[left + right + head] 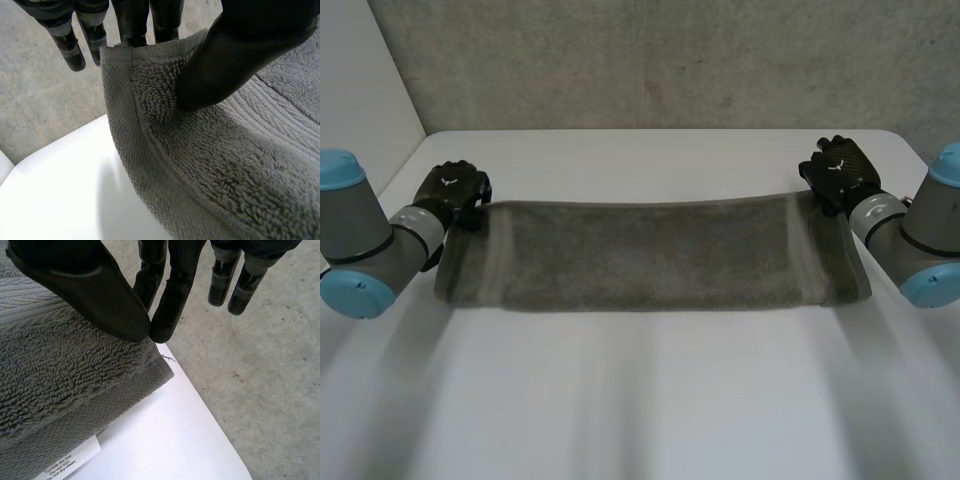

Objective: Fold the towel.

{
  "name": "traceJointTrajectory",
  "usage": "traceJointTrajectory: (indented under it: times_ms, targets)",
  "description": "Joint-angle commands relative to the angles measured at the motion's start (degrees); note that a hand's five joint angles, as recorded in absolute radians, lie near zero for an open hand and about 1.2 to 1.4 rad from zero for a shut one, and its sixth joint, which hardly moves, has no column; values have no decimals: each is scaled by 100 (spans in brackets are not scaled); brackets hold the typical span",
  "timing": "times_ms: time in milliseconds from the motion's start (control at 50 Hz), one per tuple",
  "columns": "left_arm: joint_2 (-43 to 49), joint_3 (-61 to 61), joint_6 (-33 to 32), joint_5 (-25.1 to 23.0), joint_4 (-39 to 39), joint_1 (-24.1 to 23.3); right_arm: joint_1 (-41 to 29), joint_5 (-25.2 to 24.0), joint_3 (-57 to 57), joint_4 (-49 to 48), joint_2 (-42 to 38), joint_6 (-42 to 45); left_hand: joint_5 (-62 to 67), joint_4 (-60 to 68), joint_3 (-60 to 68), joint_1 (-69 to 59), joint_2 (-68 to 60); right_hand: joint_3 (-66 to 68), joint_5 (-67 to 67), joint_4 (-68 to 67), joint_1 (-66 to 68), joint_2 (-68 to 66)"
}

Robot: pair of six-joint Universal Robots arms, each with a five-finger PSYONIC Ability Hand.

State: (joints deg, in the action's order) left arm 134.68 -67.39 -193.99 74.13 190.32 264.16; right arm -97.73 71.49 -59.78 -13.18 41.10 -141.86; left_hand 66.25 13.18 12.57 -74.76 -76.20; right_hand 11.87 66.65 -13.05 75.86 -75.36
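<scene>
**A:** What are the fingers [132,20] of the left hand [235,55] doing?

**B:** They pinch a far corner of the grey towel [225,175]. The thumb presses the terry against two fingers behind the cloth, and the others stand straight just beside that corner, holding nothing.

**A:** And the right hand [90,285]?

**B:** Its thumb and one finger meet tip to tip on the towel's [60,375] other far corner. The remaining fingers [227,285] are straight and spread, clear of the cloth. A white care label [67,465] shows under the towel's hem near that corner.

**A:** Where is the towel?

**B:** From the head camera, the towel [650,255] stretches wide between the left hand [450,190] and the right hand [840,170], across the middle of the white table [650,400]. Both held corners are raised off the table. A grey concrete wall [650,60] stands beyond the towel.
</scene>
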Motion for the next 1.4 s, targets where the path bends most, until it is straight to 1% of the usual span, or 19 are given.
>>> traceJointTrajectory:
  times_ms: [20, 180, 200, 220, 240, 260, 300, 360, 440, 480, 560, 640, 700, 740, 840, 960, 1080, 1260, 1400]
  targets:
    - [111, 42, -104, 93, 5, 13, 0, 5, 63, -88, -154, 0, 376, -318, -257, -524, -380, -187, 335, 305, 414, -464]
    - [76, 51, -113, 163, 14, 4, 0, -3, 63, -115, -225, 0, 376, -318, -257, -524, -380, -187, 335, 305, 414, -464]
    - [59, 51, -104, 181, 14, 4, 0, -3, 63, -115, -225, 0, -555, -318, -257, 407, 550, -187, 335, 305, 414, -464]
    - [59, 51, -104, 181, 14, 4, 0, 14, 63, -141, -225, 9, -564, -318, -257, 416, 559, -187, 8, 305, 87, -136]
    - [41, 42, -104, 181, -3, -13, 0, 66, 54, -150, -208, 17, -3179, -318, -257, 3031, 3174, -187, -2960, 305, -2880, 2831]
    - [-28, 7, -104, 190, -21, -39, 0, 67, 54, -150, -207, 18, -4737, -318, -257, 4589, 4732, -187, -2990, 305, -2910, 2861]
    - [-160, -45, -96, 199, -39, -66, -61, 286, -42, -158, -59, 35, -5003, -318, -257, 4854, 4998, -187, -6589, 305, -6509, 6460]
    - [-484, -238, -78, 251, -47, -57, -115, 357, -148, -167, 135, 53, -5625, -318, -257, 5476, 5620, -187, -6665, 305, -6586, 6536]
    - [-882, -564, -104, 216, -12, -49, -132, 436, -667, -378, 847, 0, -5678, -318, -257, 5530, 5673, -187, -6665, 305, -6586, 6536]
    - [-1231, -818, -87, 216, 23, -57, -132, 480, -1165, -606, 1433, -17, -5711, -318, -257, 5563, 5707, -187, -6665, 305, -6586, 6536]
    - [-1655, -1109, -60, 216, 23, -49, -141, 497, -1728, -712, 2040, -35, -5712, -318, -257, 5563, 5707, -187, -6665, 305, -6586, 6536]
    - [-2347, -1766, -34, 155, 23, -40, -106, 480, -2466, -607, 2822, -368, -5712, -318, -257, 5563, 5707, -187, -6665, 305, -6586, 6536]
    - [-2822, -2337, -34, 111, 40, -66, -88, 462, -2715, -519, 3036, -519, -5712, -318, -257, 5563, 5707, -187, -6665, 305, -6586, 6536]
    - [-3042, -2627, -25, 76, 67, -84, -79, 419, -3065, -108, 3290, -667, -5712, -318, -257, 5563, 5707, -187, -6665, 305, -6586, 6536]
    - [-3640, -3427, 115, 32, 382, -259, 25, 410, -3434, 551, 3378, -677, -5678, -318, -257, 5530, 5673, -187, -6406, 305, -6327, 6277]
    - [-4072, -4166, 492, 32, 1146, -356, 289, 217, -3856, 563, 3247, -642, -5611, -318, -257, 5463, 5606, -187, -5615, 305, -5535, 5486]
    - [-4011, -4475, 853, 40, 1683, -374, 465, 32, -3936, 246, 2843, -633, -5560, -318, -257, 5412, 5555, -187, -5480, 305, -5400, 5351]
    - [-3624, -4642, 889, 93, 2018, -374, 501, 32, -3875, 140, 2368, -642, -5560, -318, -257, 5412, 5555, -187, -5244, 305, -5164, 5115]
    - [-3676, -4792, 889, 111, 2421, -347, 518, 32, -3805, -131, 2052, -650, -5560, -318, -257, 5412, 5555, -187, -4791, 305, -4712, 4663]
